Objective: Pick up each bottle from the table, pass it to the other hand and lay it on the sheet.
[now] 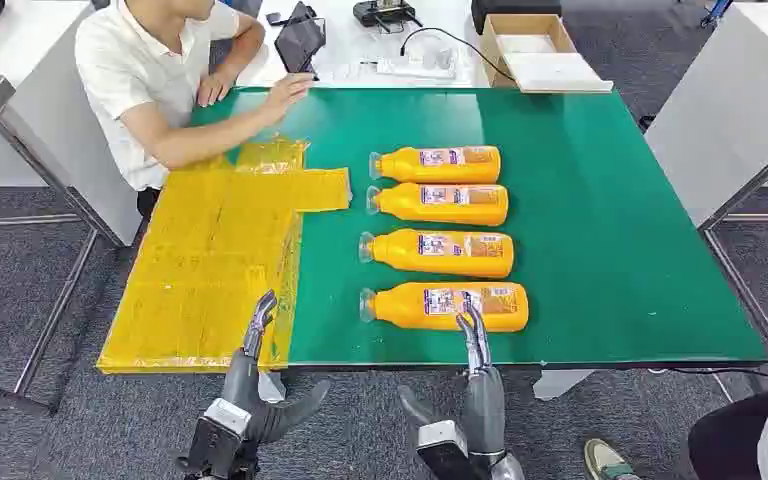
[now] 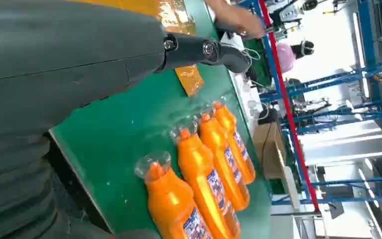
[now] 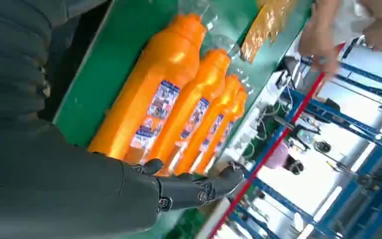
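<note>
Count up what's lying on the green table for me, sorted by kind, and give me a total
Orange bottles: 4
Yellow sheet: 1
Total: 5

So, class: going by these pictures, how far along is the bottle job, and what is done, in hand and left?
Done: nothing yet; the yellow sheet carries no bottle. In hand: the right hand reaches over the table edge at the nearest bottle, holding nothing; whether it touches is unclear. The left hand hovers open over the sheet's near edge. Left: all four orange bottles lie in a row on the green table, each awaiting pickup, handover and placing.
</note>
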